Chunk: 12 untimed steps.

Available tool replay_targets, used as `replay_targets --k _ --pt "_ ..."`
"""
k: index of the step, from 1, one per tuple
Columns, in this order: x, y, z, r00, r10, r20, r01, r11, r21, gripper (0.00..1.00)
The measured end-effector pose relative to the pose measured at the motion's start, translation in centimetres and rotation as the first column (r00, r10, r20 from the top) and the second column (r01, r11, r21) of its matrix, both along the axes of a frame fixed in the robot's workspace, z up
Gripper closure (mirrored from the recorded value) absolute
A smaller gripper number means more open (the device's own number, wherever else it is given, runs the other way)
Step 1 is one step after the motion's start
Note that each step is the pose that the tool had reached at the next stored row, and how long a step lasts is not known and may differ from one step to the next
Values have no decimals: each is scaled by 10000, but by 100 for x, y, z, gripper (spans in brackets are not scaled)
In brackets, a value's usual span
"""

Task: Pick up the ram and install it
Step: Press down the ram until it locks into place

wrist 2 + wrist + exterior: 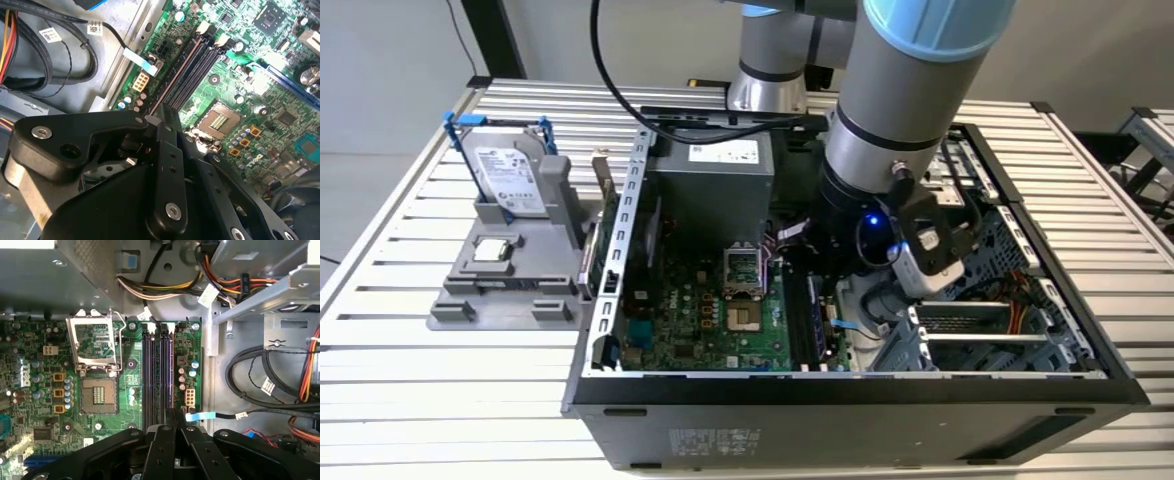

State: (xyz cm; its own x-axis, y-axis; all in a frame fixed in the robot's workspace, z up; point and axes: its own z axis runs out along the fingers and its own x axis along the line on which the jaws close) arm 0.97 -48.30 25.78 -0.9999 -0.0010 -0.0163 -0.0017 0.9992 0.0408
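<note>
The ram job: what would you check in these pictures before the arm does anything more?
1. Is the gripper over the memory slots? Ok, it sits at one end of them.
2. Is the ram held in the gripper? No.
3. Are the slots free of cables? Ok. The blue-tabbed cable lies beside them, close to the gripper.
4. Is the computer case open on top? Ok.
5. Is the hard drive out of the way? Ok, it stands in the grey stand outside the case.
</note>
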Motion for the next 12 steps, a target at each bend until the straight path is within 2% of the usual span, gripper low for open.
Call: replay_targets --k 3,6,12 --pt "0 0 0 9985 539 0 -539 9985 0 100" --pt "0 0 0 9941 1083 0 -1083 9941 0 100" --pt "0 0 1 9785 2064 1 -2064 9785 2 100"
